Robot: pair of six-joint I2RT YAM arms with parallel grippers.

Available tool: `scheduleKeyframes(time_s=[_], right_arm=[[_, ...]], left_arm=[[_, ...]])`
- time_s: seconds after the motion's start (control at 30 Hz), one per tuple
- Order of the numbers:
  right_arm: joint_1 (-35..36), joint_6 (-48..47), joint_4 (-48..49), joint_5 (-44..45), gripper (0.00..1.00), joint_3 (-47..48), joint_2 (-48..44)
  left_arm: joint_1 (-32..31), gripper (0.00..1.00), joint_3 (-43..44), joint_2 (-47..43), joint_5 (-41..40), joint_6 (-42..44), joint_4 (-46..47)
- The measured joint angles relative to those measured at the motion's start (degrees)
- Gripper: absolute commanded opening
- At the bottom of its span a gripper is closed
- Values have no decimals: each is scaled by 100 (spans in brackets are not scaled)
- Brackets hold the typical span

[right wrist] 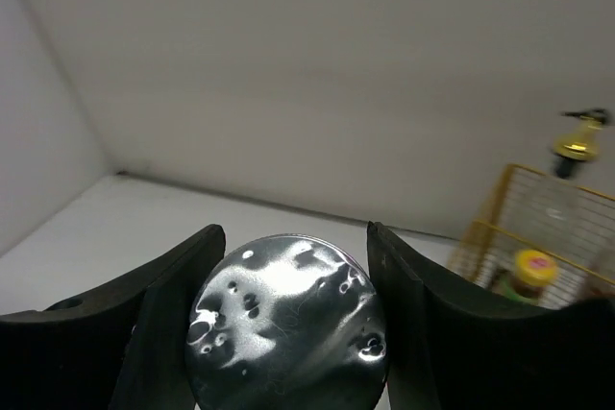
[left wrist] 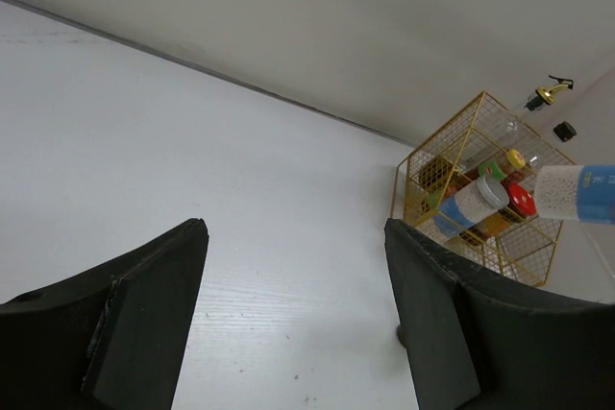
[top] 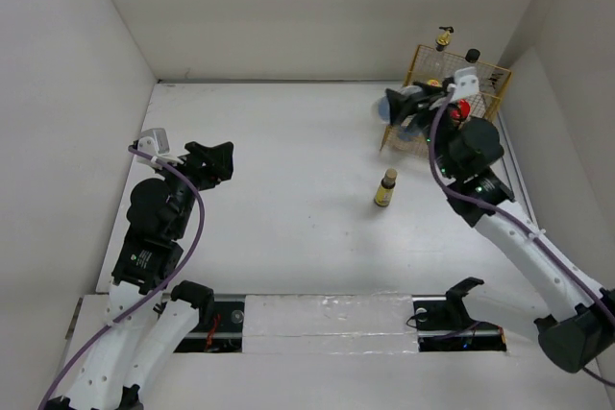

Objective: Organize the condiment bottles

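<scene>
The left gripper point(left wrist: 293, 237) is hanging spread and empty, well left of the yellow wire basket point(top: 490, 79). The right gripper point(top: 404, 106), far nearer, is pinching a silver-lidded shaker point(right wrist: 285, 324) just beside the basket's left side. The shaker is lying tilted along the fingers, and the arm is reaching out long.

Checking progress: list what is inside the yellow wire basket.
Visible: red-lidded jar, yellow-capped bottle, gold-spout bottle, black-capped bottle. A silver-lidded shaker in front of the basket covers part of the inside; the floor is not visible.

small bottle point(top: 386, 188) on table point(top: 288, 160), before basket point(top: 490, 67)
</scene>
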Motion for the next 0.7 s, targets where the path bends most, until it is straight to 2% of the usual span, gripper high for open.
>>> scheduleKeyframes(time_s=[0.13, 0.37, 0.53, 0.7], right_arm=[[-885, 15, -363, 511, 43, -90, -157], [-2168, 129, -1307, 570, 43, -96, 485], [-2686, 251, -1578, 323, 43, -81, 868], [-2857, 334, -1604, 133, 43, 57, 1342]], left_arm=[[2, 70, 0, 4, 20, 0, 2], [2, 70, 0, 76, 63, 0, 4], [2, 70, 0, 118, 76, 0, 4], [2, 70, 0, 153, 79, 0, 4]])
